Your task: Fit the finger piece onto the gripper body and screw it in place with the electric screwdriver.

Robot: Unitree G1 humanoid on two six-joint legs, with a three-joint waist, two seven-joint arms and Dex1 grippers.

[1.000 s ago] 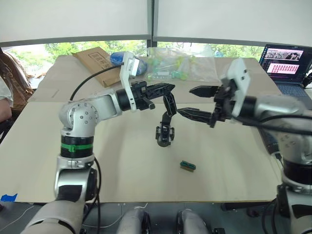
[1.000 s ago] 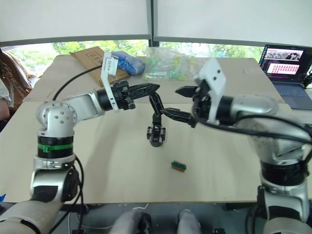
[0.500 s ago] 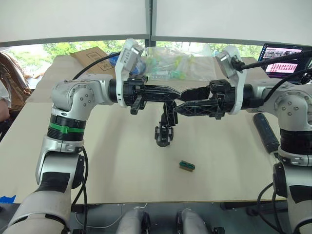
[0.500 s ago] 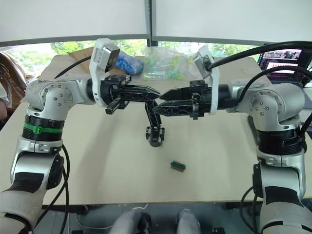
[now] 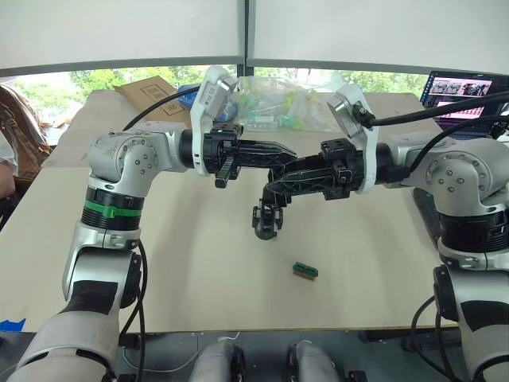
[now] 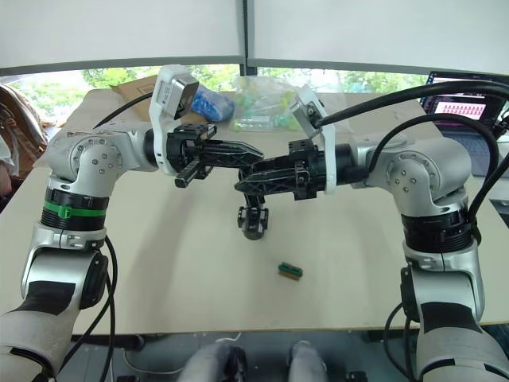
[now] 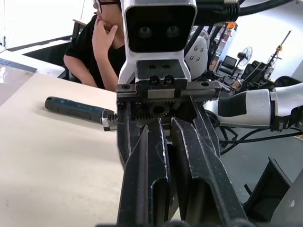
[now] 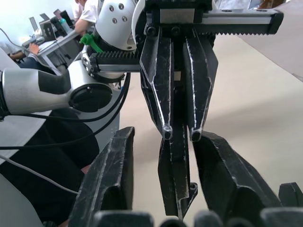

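Meeting tip to tip above table [image 5: 159, 263]: left gripper [image 5: 288, 150] nearly closed, pinching gripper body; right gripper [image 5: 274, 189] spread, straddling upright finger of gripper body [image 5: 269, 216]. Electric screwdriver [image 7: 78, 109] lying behind right gripper.

One gripper body [image 5: 267, 219], one electric screwdriver [image 7: 78, 109], one small green block [image 5: 305, 270].

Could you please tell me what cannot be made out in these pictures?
- The gripper body, eye views: its top is hidden behind the right gripper.
- The black wedge, right wrist view: it is black among black parts, so I cannot tell whether it is loose or part of the gripper body.
- The electric screwdriver, left wrist view: its bit end is hidden behind the right gripper.
- The green block, eye views: too small for detail.
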